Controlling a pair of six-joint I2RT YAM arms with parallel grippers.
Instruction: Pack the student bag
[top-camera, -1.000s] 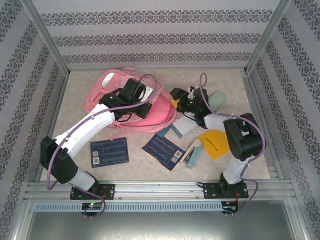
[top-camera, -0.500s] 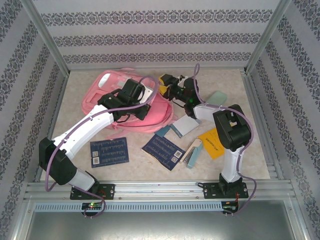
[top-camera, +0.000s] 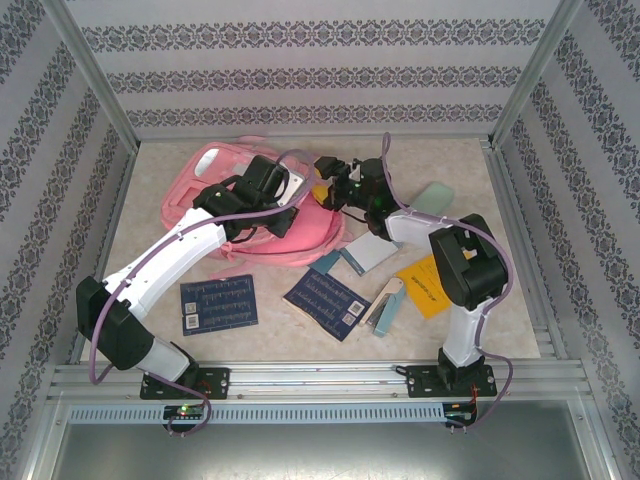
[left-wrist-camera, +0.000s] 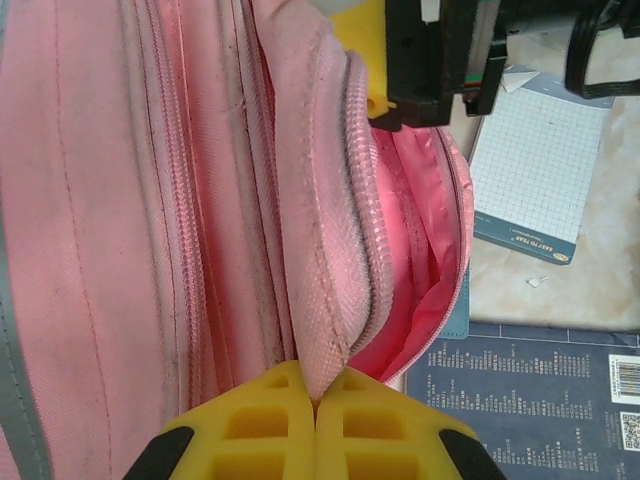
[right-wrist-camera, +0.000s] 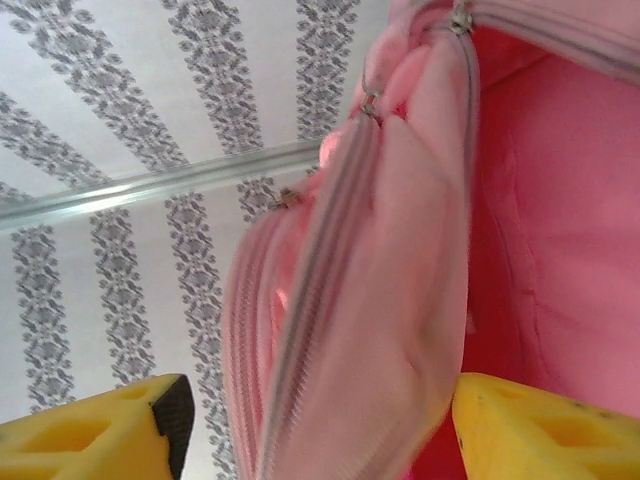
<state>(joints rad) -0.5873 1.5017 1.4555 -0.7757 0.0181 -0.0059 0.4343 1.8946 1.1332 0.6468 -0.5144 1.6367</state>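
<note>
Left gripper (left-wrist-camera: 316, 405) pinched tight on student bag (left-wrist-camera: 150, 200) opening rim. Right gripper (right-wrist-camera: 320, 440) at bag's 3 o'clock, jaws wide, straddling pink fabric, not clamped.

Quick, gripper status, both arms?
Left gripper: closed, holding the student bag by its zipper edge.
Right gripper: open, jaws straddling a fold of the bag.

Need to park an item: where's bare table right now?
Bare table in the far right corner past the green pad, and the left strip beside the bag. Crowded from the bag to the stapler and yellow card.
</note>
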